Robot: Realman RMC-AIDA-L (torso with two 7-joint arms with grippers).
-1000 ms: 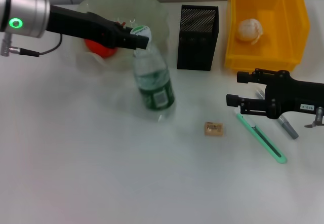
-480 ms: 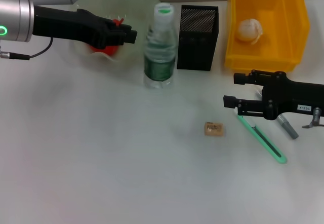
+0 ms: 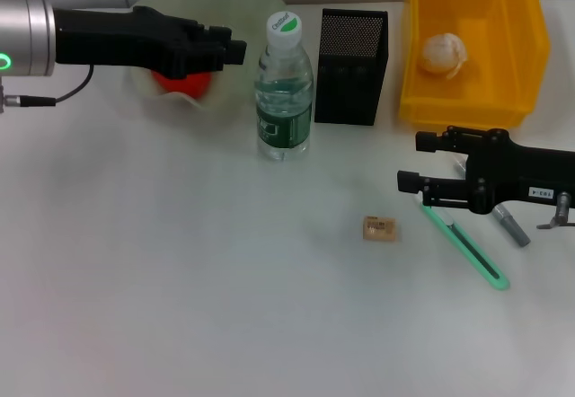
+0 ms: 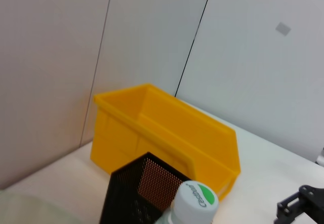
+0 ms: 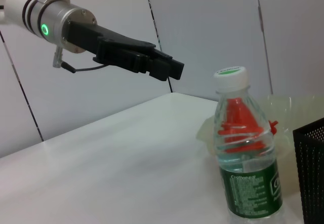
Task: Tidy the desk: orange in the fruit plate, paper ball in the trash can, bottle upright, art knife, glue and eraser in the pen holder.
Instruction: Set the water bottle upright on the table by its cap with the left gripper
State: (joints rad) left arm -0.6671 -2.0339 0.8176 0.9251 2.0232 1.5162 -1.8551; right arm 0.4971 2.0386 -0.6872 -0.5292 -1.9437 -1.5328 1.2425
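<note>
Bright, even, diffuse light fills all three views, with no single source visible. In the head view the white desk (image 3: 180, 307) is close to washed out and shadows are faint: a soft grey smudge beside the bottle (image 3: 284, 92) and a thin one under the right gripper (image 3: 411, 161). The clear bottle shows small highlights but no harsh glare. A green indicator ring glows on the left arm (image 3: 27, 33). Objects are reasonably sharp, though the desk's near edge looks slightly hazy. The wrist views show flat, softly lit walls
</note>
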